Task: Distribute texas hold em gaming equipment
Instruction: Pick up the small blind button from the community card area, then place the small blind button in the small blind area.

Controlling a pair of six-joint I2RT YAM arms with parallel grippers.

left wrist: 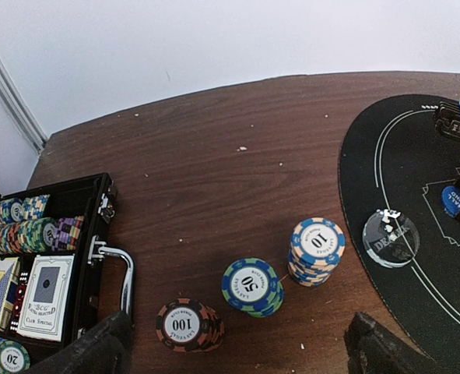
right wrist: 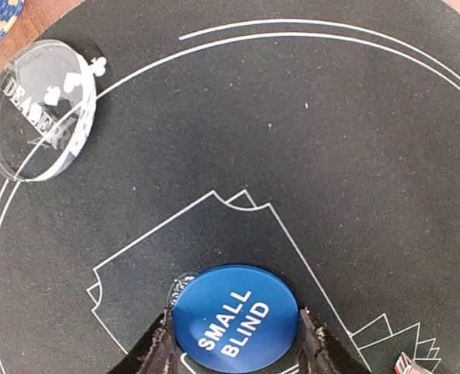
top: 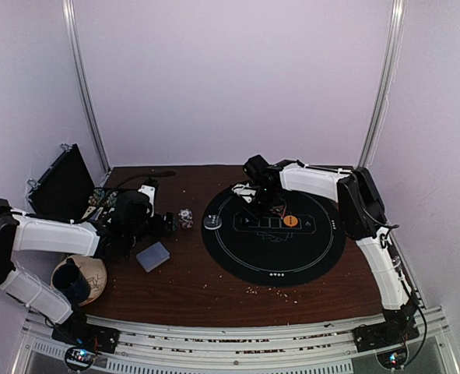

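My right gripper [right wrist: 236, 354] is shut on a blue "SMALL BLIND" disc [right wrist: 236, 318], low over a card outline on the black mat [right wrist: 354, 140]; in the top view it sits at the mat's far left [top: 261, 204]. An orange disc [top: 290, 220] lies mid-mat. A clear dealer disc [right wrist: 41, 109] rests on the mat's left edge. My left gripper [left wrist: 237, 354] is open and empty, just short of three chip stacks on the wood: dark "100" [left wrist: 187, 323], blue-green "50" [left wrist: 251, 286], blue-white "10" [left wrist: 317, 249]. A grey-blue card deck [top: 153, 255] lies near the left arm.
An open black case [left wrist: 97, 234] with more chips and two card packs stands at the far left [top: 62, 183]. A dark mug on a round tan mat sits at the near left under the left arm. Small crumbs dot the wooden table [top: 206, 288].
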